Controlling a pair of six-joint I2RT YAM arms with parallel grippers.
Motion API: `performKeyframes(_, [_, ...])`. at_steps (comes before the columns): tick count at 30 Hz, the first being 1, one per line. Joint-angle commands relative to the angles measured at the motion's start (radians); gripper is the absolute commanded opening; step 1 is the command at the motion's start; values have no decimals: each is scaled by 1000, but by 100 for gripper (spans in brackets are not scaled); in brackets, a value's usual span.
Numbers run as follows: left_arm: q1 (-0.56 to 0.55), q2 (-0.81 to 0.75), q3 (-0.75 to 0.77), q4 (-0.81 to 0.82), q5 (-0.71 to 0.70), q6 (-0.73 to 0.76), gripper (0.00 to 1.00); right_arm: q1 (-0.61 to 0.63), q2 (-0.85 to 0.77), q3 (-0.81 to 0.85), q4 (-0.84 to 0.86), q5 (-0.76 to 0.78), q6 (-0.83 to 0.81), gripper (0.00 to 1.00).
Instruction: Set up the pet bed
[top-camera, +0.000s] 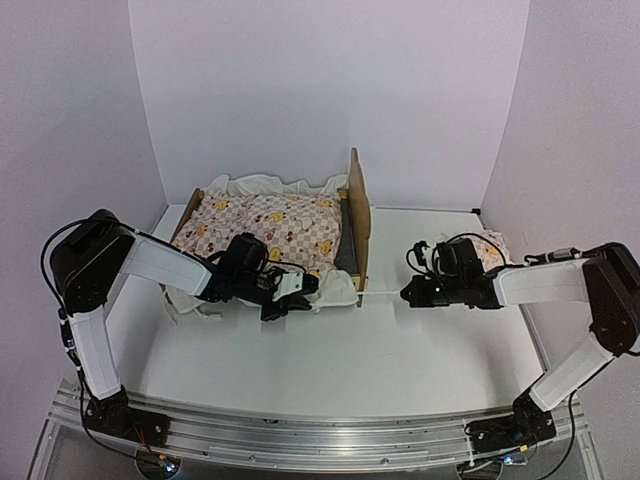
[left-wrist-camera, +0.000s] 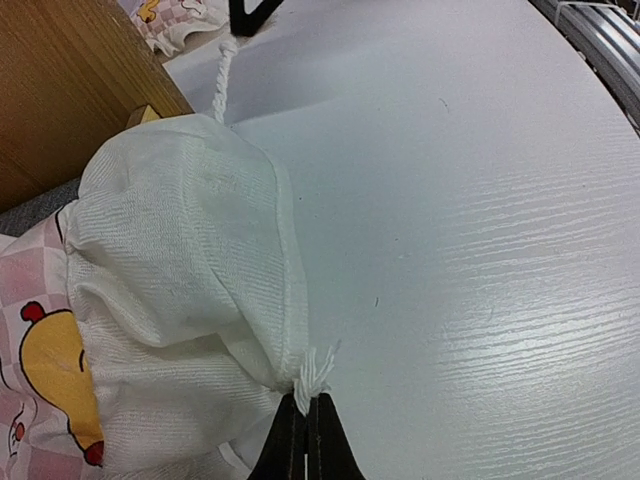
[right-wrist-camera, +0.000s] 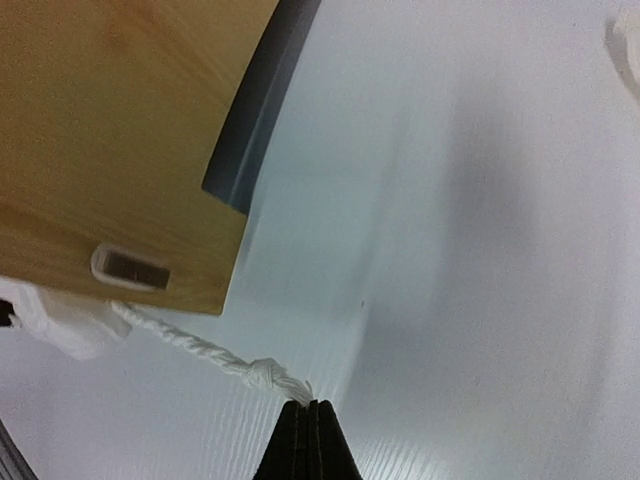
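Note:
The pet bed (top-camera: 356, 210), light wood with a dark grey base (right-wrist-camera: 262, 110), stands at the back of the table, its headboard (right-wrist-camera: 120, 130) on the right. The pink duck quilt (top-camera: 265, 225) lies on it, and its cream ruffle (left-wrist-camera: 190, 250) bulges over the near corner. My left gripper (left-wrist-camera: 308, 402) is shut on a frayed white cord end (left-wrist-camera: 316, 372) at the ruffle's edge. My right gripper (right-wrist-camera: 310, 405) is shut on the tip of a twisted white cord (right-wrist-camera: 190, 342), just past its knot (right-wrist-camera: 262, 373). That cord runs back to the headboard's corner by a slot (right-wrist-camera: 130, 265).
A small matching pillow (top-camera: 492, 250) lies behind my right arm near the right wall. Both grippers (top-camera: 290, 290) (top-camera: 405, 293) sit low over the white table (top-camera: 350, 370), the left just in front of the bed, the right beyond its headboard. Walls close in the left, back and right sides.

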Motion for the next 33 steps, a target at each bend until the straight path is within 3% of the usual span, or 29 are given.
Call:
performKeyframes(1, [6,-45,-24,-25,66,43,0,26,-75,-35,-66,-38,13,0])
performKeyframes(3, [6,-44,-11,-51,108,72,5,29,-67,-13,-98,-95,-11,0])
performKeyframes(4, [6,-43,4,-75,139,90,14,37,-61,-4,-126,-156,-40,9])
performKeyframes(5, [6,-43,25,-121,162,105,27,45,-59,8,-186,-217,-72,20])
performKeyframes(6, [6,-48,51,-162,195,135,39,54,-57,21,-239,-255,-90,40])
performKeyframes(7, [6,-57,74,-240,231,176,43,61,-66,43,-338,-281,-107,62])
performKeyframes(8, [6,-71,92,-322,263,219,50,64,-90,64,-422,-287,-115,70])
performKeyframes(12, [6,-187,156,-647,350,382,58,68,-254,154,-516,-243,-103,74])
performKeyframes(14, [7,-261,171,-703,336,299,59,69,-288,247,-518,-185,-79,75])
performKeyframes(18, [62,-399,157,-560,121,-79,63,77,-224,465,-528,-12,12,74])
performKeyframes(23, [323,-417,231,-473,-11,-421,71,112,-50,716,-527,154,150,70])
performKeyframes(28, [527,-370,279,-463,-129,-489,73,162,128,888,-546,226,197,68])
performKeyframes(33, [617,-289,313,-484,-205,-465,72,191,251,980,-626,330,185,64])
